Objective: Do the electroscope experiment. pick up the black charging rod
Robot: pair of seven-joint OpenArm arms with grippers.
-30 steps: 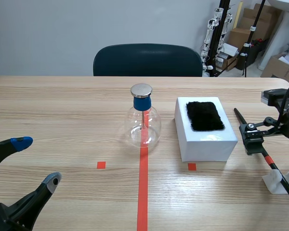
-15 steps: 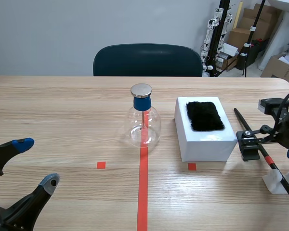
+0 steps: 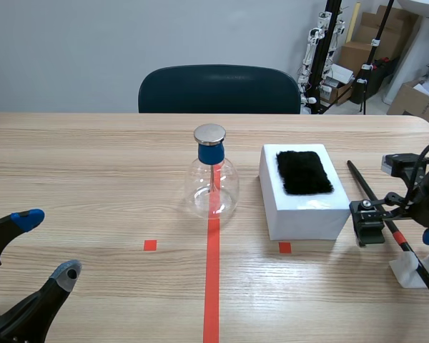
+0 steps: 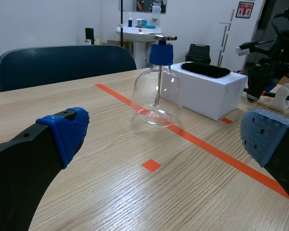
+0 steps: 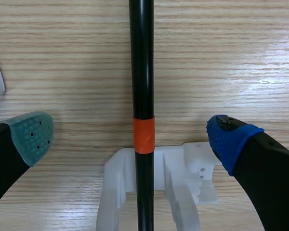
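The black charging rod lies slanted at the table's right, its near end resting in a small white stand. An orange band rings the rod just ahead of that stand. My right gripper hangs open straight over the rod at the band. In the right wrist view, the right gripper has one finger on each side of the rod, both clear of it. My left gripper stands open and holds nothing low at the near left of the table.
A glass electroscope flask with a blue neck and metal cap stands on the red centre tape line. Right of it sits a white box topped with a black fur pad. A dark chair stands behind the table.
My right gripper has come down and slightly left, closer over the rod. The left gripper has barely moved. The rod has not moved.
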